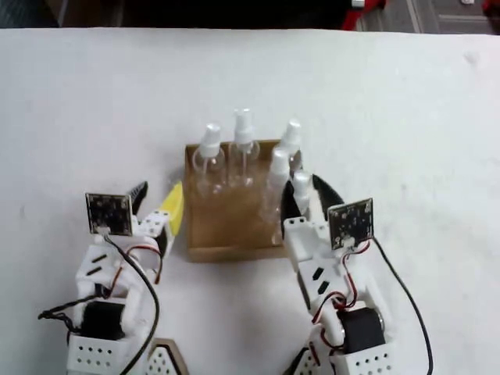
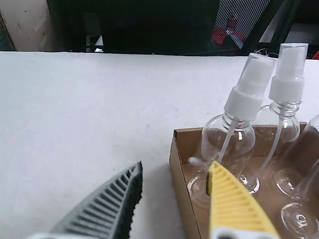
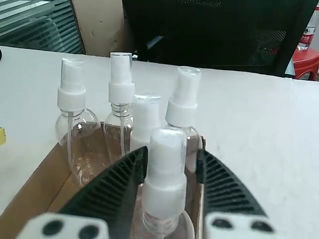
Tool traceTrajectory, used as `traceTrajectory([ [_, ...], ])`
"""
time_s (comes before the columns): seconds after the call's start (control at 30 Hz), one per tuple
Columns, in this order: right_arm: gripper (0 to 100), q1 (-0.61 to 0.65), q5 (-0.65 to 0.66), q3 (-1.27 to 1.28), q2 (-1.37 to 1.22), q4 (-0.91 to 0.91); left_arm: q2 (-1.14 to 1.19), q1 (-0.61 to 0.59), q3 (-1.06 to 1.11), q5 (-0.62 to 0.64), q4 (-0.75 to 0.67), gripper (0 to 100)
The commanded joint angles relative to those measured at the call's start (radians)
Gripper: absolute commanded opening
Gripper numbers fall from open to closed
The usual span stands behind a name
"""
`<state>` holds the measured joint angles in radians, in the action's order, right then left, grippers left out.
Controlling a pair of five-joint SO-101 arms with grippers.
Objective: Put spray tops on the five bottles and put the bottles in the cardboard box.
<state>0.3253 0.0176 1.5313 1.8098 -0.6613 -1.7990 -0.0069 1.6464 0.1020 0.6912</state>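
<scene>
Five clear bottles with white spray tops stand in the cardboard box (image 1: pixel 226 234): two at the back left (image 1: pixel 209 160) (image 1: pixel 243 152), and three down the right side, the nearest (image 1: pixel 301 187). My right gripper (image 1: pixel 306 195) is open, its black fingers either side of that nearest bottle (image 3: pixel 164 174) at spray-top height, one finger (image 3: pixel 124 184) against it and a small gap at the other. My left gripper (image 1: pixel 160 191) stands open and holds nothing, just left of the box. Its yellow finger (image 2: pixel 234 204) hangs just outside the box's left wall (image 2: pixel 179 149), in front of a bottle (image 2: pixel 229 134).
White table surface (image 1: pixel 94 109) spreads wide on all sides of the box. Dark chairs and room clutter lie beyond the far table edge. Both arm bases sit at the near edge.
</scene>
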Motion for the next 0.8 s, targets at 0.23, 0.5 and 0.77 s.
traceTrajectory([
  [0.23, 18.1, 0.005, 0.014, -0.052, -0.004, -0.028, -0.008, 0.012, -0.008, -0.012, -0.032, 21],
  [0.5, 18.3, 0.004, 0.015, -0.253, -0.004, -0.248, -0.008, 0.012, -0.008, -0.012, -0.032, 21],
  [0.77, 18.0, 0.002, 0.015, -0.408, -0.004, -0.196, -0.008, 0.012, -0.008, -0.012, -0.028, 21],
])
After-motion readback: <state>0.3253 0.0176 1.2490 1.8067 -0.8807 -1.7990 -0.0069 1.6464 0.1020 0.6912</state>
